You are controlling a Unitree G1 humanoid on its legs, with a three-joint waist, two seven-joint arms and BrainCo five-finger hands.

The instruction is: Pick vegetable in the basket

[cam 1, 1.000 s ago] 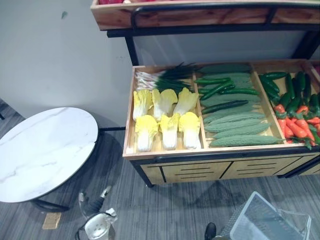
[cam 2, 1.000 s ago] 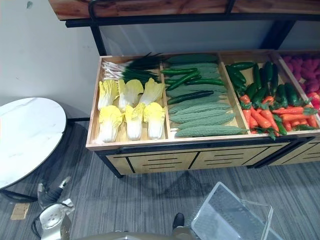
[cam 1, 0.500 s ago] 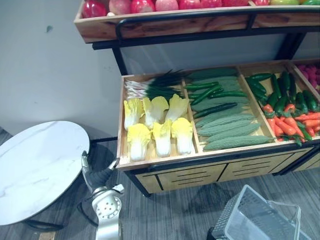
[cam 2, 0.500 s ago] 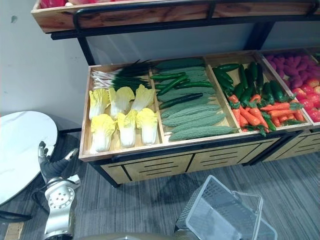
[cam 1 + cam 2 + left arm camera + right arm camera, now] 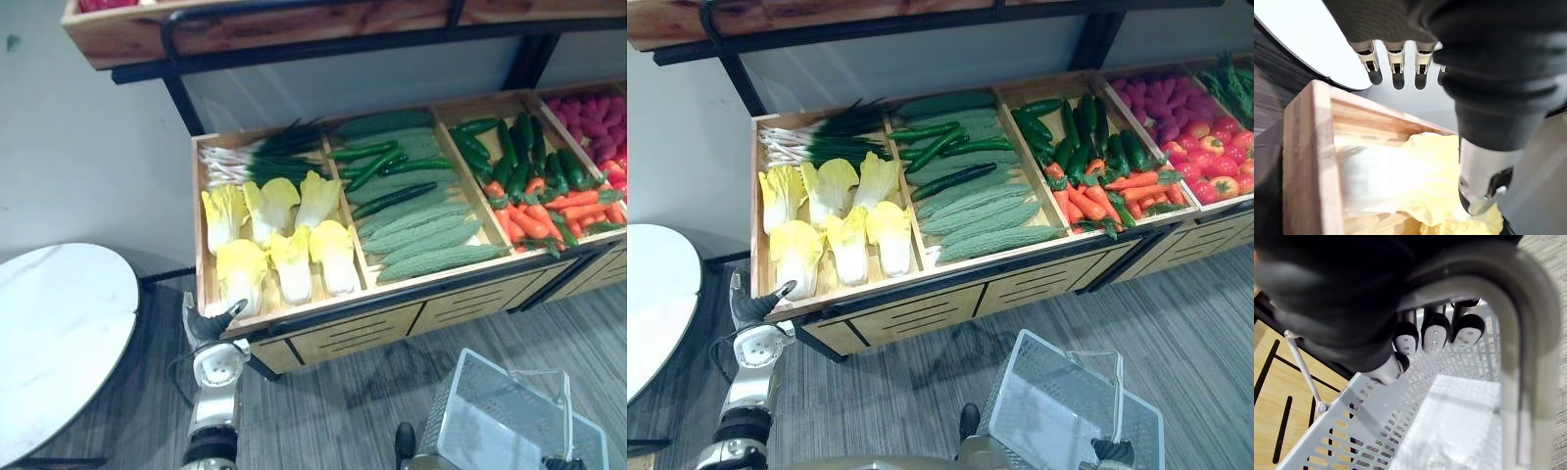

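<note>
In the left compartment of the wooden stand [image 5: 333, 311], six pale yellow cabbages [image 5: 279, 240] lie in two rows, none lifted. The front-left cabbage [image 5: 241, 274] lies nearest the stand's front-left corner. The left hand [image 5: 211, 323] is raised at that corner, just beside this cabbage. In its wrist view the fingers [image 5: 1396, 63] are straight and held side by side, the thumb [image 5: 1481, 186] set apart from them, and the cabbage lies below the hand inside the wooden wall. The hand holds nothing; whether it touches the cabbage cannot be told.

Behind the cabbages, in the same compartment, lies a bunch of scallions [image 5: 265, 162], white ends toward the outer wall. The middle compartment holds slim cucumbers [image 5: 377, 162] at the back and ridged bitter gourds [image 5: 431, 245] in front. The next compartment holds dark green vegetables [image 5: 519, 152] behind a heap of carrots [image 5: 549, 215]. Further along are purple vegetables [image 5: 1161, 98] and tomatoes [image 5: 1215, 157].

The grey mesh basket [image 5: 1058, 411] hangs low in front of the stand, above the striped floor [image 5: 1176, 313], with nothing inside it. The right hand [image 5: 1432, 333] has its fingers curled round the basket's handle [image 5: 1528, 333].

A round white table [image 5: 49, 343] stands beside the stand's left end. A wooden upper shelf [image 5: 245, 29] runs above the stand.
</note>
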